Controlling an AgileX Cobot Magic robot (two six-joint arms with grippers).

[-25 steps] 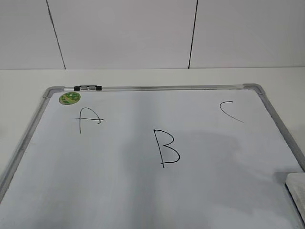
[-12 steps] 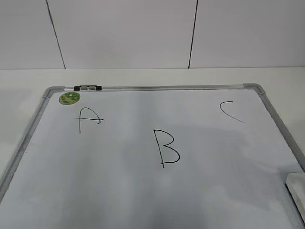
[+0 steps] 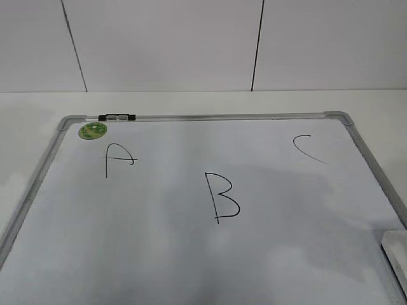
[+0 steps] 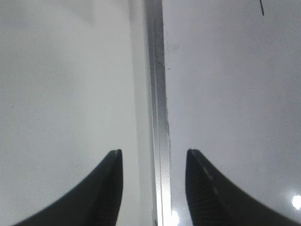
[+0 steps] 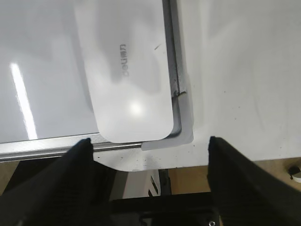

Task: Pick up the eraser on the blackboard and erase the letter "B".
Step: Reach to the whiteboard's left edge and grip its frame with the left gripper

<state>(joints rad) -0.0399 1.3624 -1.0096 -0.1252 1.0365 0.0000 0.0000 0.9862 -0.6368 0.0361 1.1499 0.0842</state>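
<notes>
Nothing moved since 0.5 s ago | right gripper (image 5: 149, 141) jaws wide, empty, over eraser (image 5: 127, 70) | left gripper (image 4: 154, 157) jaws apart, empty

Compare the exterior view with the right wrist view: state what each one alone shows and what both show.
Only the exterior view shows the letter "B", the A, the C and the green sticker. Only the right wrist view shows the open right gripper, its dark fingers and the eraser's full top with grey lettering. Both show the eraser in the blackboard's corner.
</notes>
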